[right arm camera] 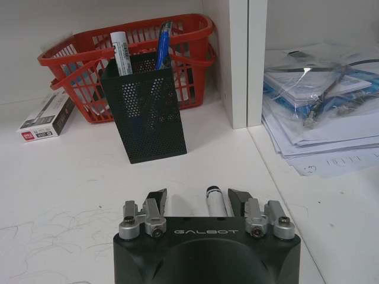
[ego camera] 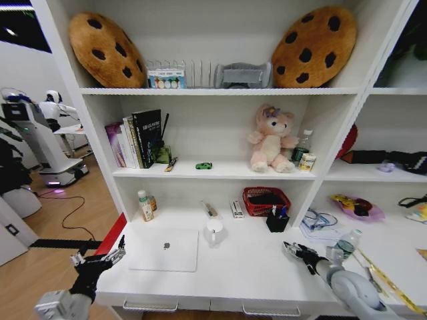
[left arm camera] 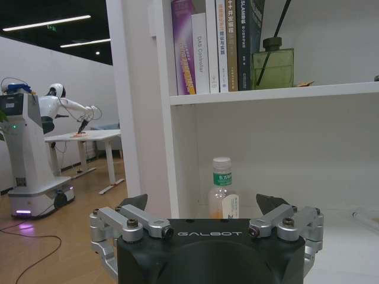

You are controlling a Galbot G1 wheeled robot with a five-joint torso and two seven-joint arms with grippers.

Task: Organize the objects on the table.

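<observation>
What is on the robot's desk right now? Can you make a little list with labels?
desk: white table under white shelves
laptop: silver laptop, closed, front left of the desk
pen holder: black mesh cup with pens, in front of the red basket
bottle: white-capped bottle, back left of the desk
toy car: green car on the shelf above
left end effector: open, off the desk's left edge
right end effector: open, a pen between its fingers

"GALBOT" on left tool, right tool; book spine: "DAS Controller".
</observation>
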